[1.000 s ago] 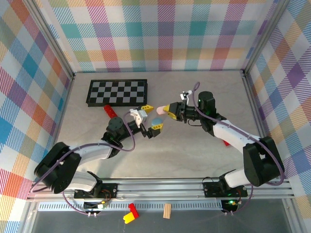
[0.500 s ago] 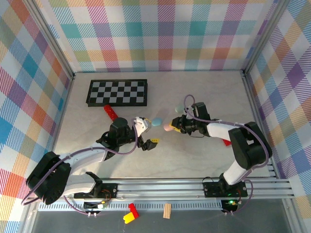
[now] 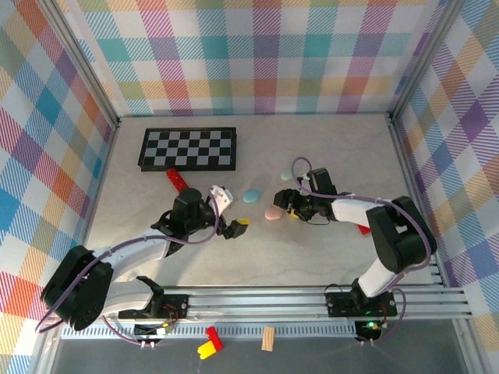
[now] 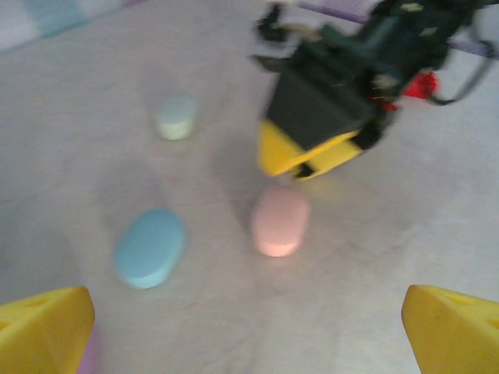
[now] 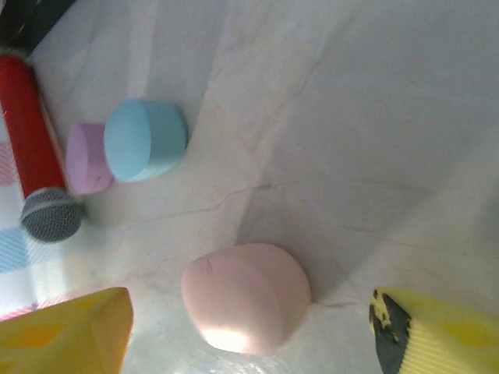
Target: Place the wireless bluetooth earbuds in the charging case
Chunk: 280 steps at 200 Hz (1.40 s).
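The right fingers [image 5: 70, 327], spread wide, sit just behind the pink earbud [image 5: 245, 296] case lying on the table [image 5: 351, 117], so an off-centre closure may squirt its rounded shell sideways out of reach.

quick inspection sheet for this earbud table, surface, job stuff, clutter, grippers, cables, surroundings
surface: pale table, nothing spilled
job's things: blue case, pink case and mint case lie closed and apart mid-table; purple piece beside the blue case, too blurred to call an earbud
clutter: checkerboard back left, red microphone in front of it, red item by the right arm
grippers: left gripper open, short of the blue case; right gripper open, fingers either side of the pink case
cables: purple cable looped over the right wrist
surroundings: plaid walls; yellow-red block and wooden block below the front rail
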### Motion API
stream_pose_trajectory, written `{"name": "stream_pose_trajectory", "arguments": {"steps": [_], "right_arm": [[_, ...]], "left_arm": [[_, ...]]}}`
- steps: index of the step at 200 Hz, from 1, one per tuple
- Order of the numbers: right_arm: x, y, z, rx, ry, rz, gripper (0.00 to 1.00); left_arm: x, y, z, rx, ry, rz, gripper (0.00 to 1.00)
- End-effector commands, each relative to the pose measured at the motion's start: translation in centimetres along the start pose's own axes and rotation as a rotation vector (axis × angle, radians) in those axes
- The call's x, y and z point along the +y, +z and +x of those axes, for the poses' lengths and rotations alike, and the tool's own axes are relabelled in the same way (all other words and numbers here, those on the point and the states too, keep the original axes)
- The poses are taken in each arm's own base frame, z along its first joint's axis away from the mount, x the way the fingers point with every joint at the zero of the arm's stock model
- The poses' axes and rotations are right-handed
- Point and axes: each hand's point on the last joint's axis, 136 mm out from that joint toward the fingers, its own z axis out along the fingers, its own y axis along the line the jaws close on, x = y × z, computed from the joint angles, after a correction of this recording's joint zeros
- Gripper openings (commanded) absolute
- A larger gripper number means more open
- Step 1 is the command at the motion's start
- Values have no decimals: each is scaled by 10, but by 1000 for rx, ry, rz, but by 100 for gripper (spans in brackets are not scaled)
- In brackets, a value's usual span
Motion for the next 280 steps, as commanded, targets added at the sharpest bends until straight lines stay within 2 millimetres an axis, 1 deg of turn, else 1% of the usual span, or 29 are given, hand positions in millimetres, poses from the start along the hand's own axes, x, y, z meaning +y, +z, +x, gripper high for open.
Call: {"name": "stream_pose_trajectory", "arguments": {"steps": [1,12,25,37,49,57,67,68,78,88,98,111,120,123,127,146,157,175,181,190,197,212,217,226,233,252,280], "right_arm": [[-11,-32,-21,-94,-164,182,86],[-9,-48,-34,-165,-241,235,90],[-9,-69,-52,-261,-352,316,93],[-10,-90,-70,-364,-442,401,95],[-11,-112,-87,-478,-520,479,98],[-16,-124,-97,-550,-561,536,99],[-27,-139,-107,-643,-575,609,99],[-32,-141,-108,-652,-582,630,99],[-45,-148,-112,-731,-617,658,99],[-61,-154,-114,-802,-606,665,99],[-75,-154,-115,-838,-576,632,99],[-89,-152,-117,-848,-539,597,99],[-94,-147,-118,-832,-540,577,99],[-92,-148,-121,-852,-546,566,99],[-94,-146,-122,-857,-547,560,99],[-102,-140,-128,-866,-558,540,99],[-109,-135,-129,-859,-546,514,99],[-121,-126,-131,-849,-525,492,99],[-121,-125,-134,-858,-523,493,99],[-123,-122,-134,-813,-512,493,99],[-123,-122,-136,-816,-510,481,99],[-124,-122,-136,-811,-506,480,99],[-125,-122,-136,-810,-506,480,98],[-125,-122,-136,-809,-507,482,99],[-124,-123,-136,-811,-508,481,99],[-124,-123,-136,-811,-508,481,99],[-124,-123,-136,-811,-508,481,99]], "left_arm": [[45,-25,-22,-141,-100,-212,100],[66,-40,-23,-179,-144,-307,100],[90,-59,-15,-182,-182,-449,100],[105,-73,-4,-149,-192,-547,100],[115,-85,4,-120,-201,-614,100],[120,-93,8,-111,-196,-655,100],[128,-103,14,-96,-194,-721,100],[129,-104,15,-95,-194,-729,100],[136,-112,22,-90,-195,-795,100],[142,-115,30,-86,-196,-833,100],[148,-115,36,-78,-195,-849,100],[156,-111,44,-51,-199,-847,100],[162,-106,48,-41,-203,-841,100],[164,-105,50,-38,-207,-838,100],[167,-103,50,-41,-212,-833,100],[183,-97,60,-64,-277,-834,100],[191,-94,60,-88,-293,-833,100],[206,-87,62,-67,-287,-852,100],[212,-86,67,-46,-310,-861,100],[218,-81,72,-27,-336,-845,100],[222,-79,76,-21,-343,-847,100],[227,-72,91,1,-354,-857,100],[229,-71,91,-6,-353,-863,100],[228,-72,95,21,-374,-860,100],[231,-72,92,7,-368,-867,100],[233,-75,94,10,-379,-891,100],[233,-76,94,10,-377,-893,100]]}}
